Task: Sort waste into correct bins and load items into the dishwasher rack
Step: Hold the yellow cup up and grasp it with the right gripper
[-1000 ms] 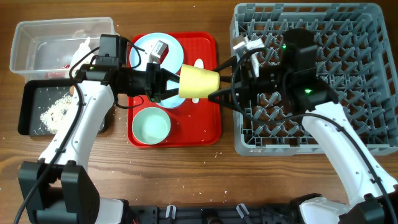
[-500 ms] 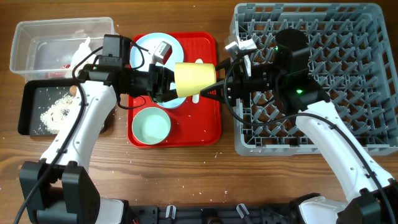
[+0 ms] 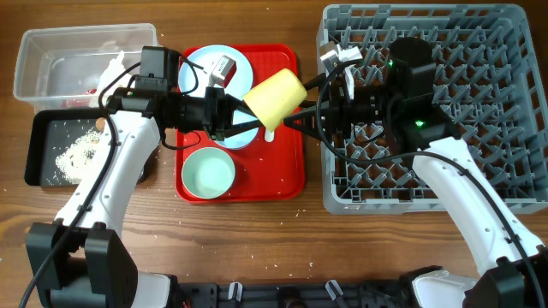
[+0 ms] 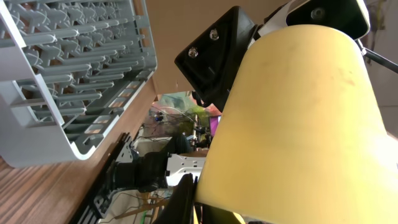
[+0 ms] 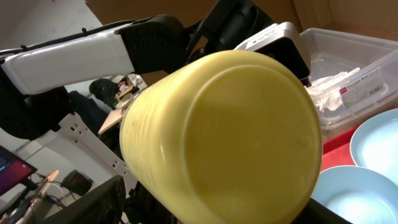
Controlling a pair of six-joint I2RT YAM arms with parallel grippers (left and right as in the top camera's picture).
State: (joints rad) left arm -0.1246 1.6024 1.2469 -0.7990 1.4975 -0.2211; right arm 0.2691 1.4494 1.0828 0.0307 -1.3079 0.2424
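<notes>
Cup (image 3: 276,96) tilted midair, left tool (image 3: 244,120) at 9 o'clock, right tool (image 3: 295,120) at 3. Cannot tell which tool is clamped on cup. Weak hold: cup may fall on red tray (image 3: 287,184).

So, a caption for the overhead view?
Left gripper and right gripper meet at a tilted yellow cup over a red tray, beside a grey lattice dishwasher rack.

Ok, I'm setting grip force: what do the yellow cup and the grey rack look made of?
Yellow cup: likely plastic, matte, with faint ridges on its side. Dishwasher rack: moulded grey plastic, matte, judging by its one-piece lattice walls and pegs.
</notes>
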